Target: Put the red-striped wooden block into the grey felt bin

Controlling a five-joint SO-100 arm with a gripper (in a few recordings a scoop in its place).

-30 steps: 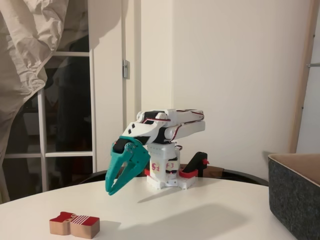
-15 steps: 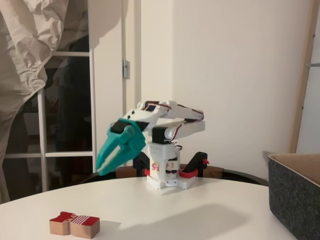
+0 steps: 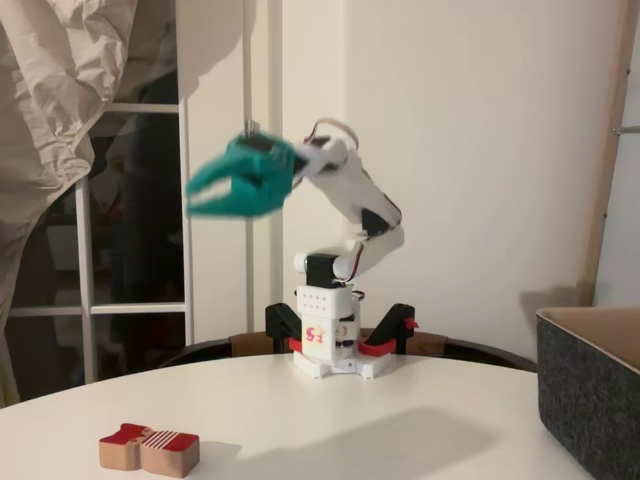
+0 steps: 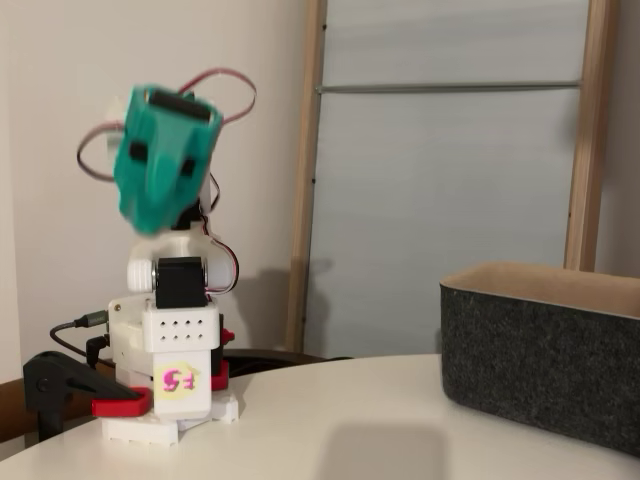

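In a fixed view, the block (image 3: pixel 149 449) is seen at the lower left of the frame, lying flat on the white table (image 3: pixel 400 420) with its striped top upward and nothing touching it. Higher up and slightly right, the teal gripper (image 3: pixel 203 193) is held high in the air in the upper-middle left, well above the block, pointing left; it is blurred, but its fingers are spread apart and nothing is held between them. The white arm's base (image 3: pixel 328 340) is clamped at the far table edge, centre frame. The bin (image 3: pixel 590 395) is cut off by the lower right edge, well apart from the block. In the other fixed view, the gripper (image 4: pixel 155 205) is seen upper left, blurred, and the bin (image 4: pixel 540 365) sits at right on the table.
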